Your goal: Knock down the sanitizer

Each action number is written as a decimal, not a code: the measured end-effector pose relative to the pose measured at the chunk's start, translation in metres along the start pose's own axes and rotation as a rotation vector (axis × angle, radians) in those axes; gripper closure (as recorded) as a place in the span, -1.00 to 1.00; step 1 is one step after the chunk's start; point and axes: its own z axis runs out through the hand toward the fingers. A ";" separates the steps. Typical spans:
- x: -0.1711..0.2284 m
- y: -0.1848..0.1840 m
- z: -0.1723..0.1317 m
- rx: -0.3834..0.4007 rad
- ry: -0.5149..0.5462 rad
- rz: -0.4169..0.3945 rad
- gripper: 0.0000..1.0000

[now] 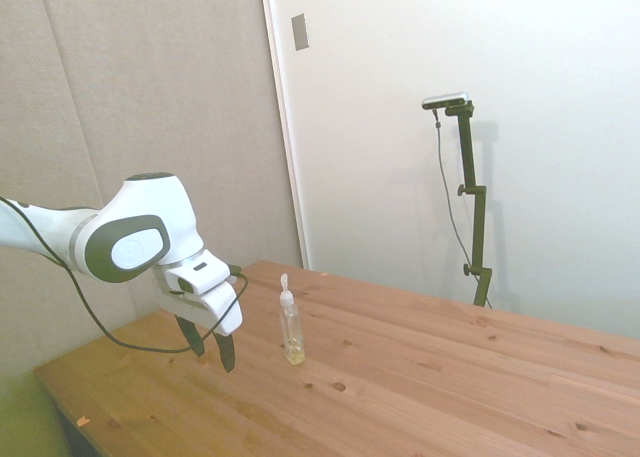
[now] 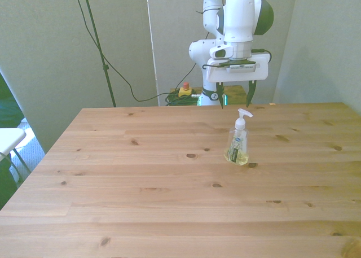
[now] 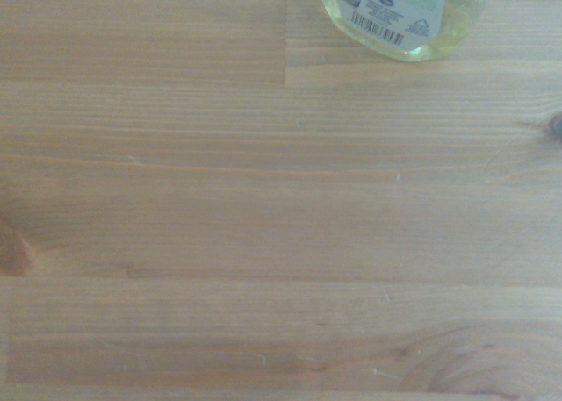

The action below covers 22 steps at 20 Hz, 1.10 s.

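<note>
The sanitizer (image 1: 291,329) is a slim clear bottle with a white pump cap and a little yellowish liquid at its base. It stands upright on the wooden table (image 1: 430,377). In the front view the sanitizer (image 2: 239,139) sits right of the middle. My gripper (image 1: 212,351) hovers just above the table to the left of the bottle in the side view, apart from it. In the front view the gripper (image 2: 234,96) hangs behind the bottle with its dark fingers spread open and nothing between them. The wrist view catches only the sanitizer's base and label (image 3: 399,13).
A red-and-yellow button box (image 2: 184,90) and cables lie on a wooden surface by the arm's base, behind the table. A white object (image 2: 10,139) shows at the front view's left edge. Grey wall panels stand close behind the arm.
</note>
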 end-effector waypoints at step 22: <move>0.098 -0.114 0.012 -0.039 0.076 0.136 1.00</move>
